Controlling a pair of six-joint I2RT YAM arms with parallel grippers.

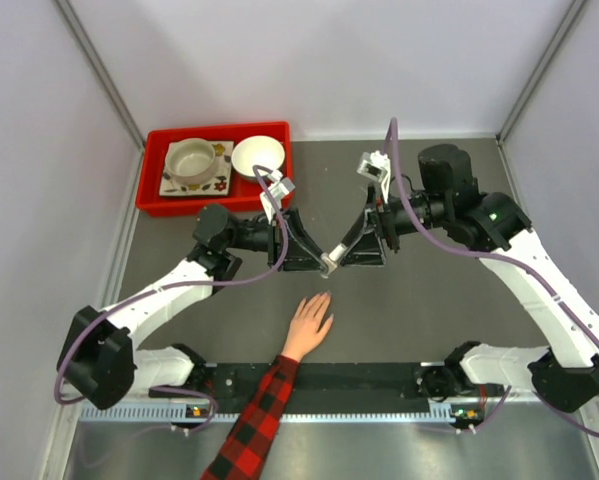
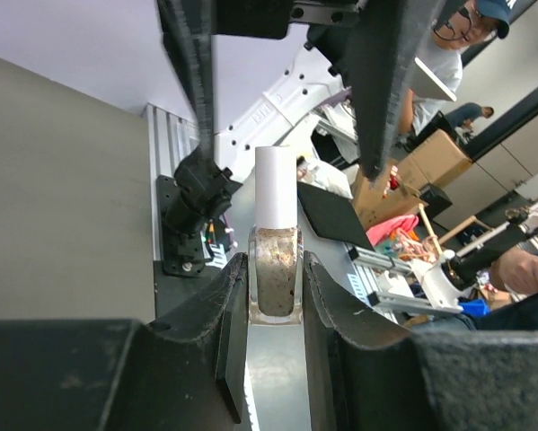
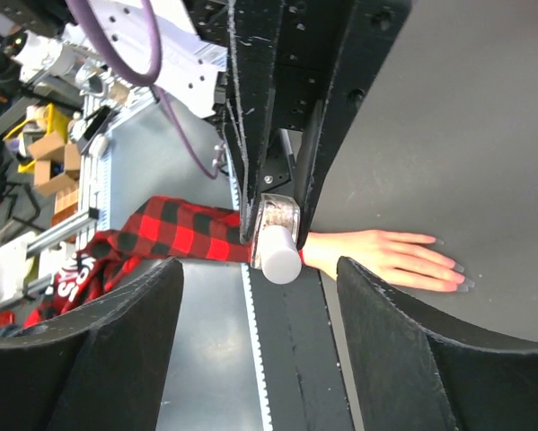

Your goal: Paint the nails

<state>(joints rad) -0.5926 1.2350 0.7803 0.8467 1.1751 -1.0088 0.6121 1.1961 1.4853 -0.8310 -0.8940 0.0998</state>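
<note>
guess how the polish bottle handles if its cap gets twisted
The bottle looks like rigid glass, so probably stiff, slick and breakable. Small, so likely light. The left gripper pinches only its sides, so twisting the white cap could make it slip.

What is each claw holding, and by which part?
The left claw grips a nail polish bottle by its glass body, leaving the white cap free. The right claw is open and holds nothing.

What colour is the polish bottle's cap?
White cap on the bottle, clearest in the left wrist view.
</note>
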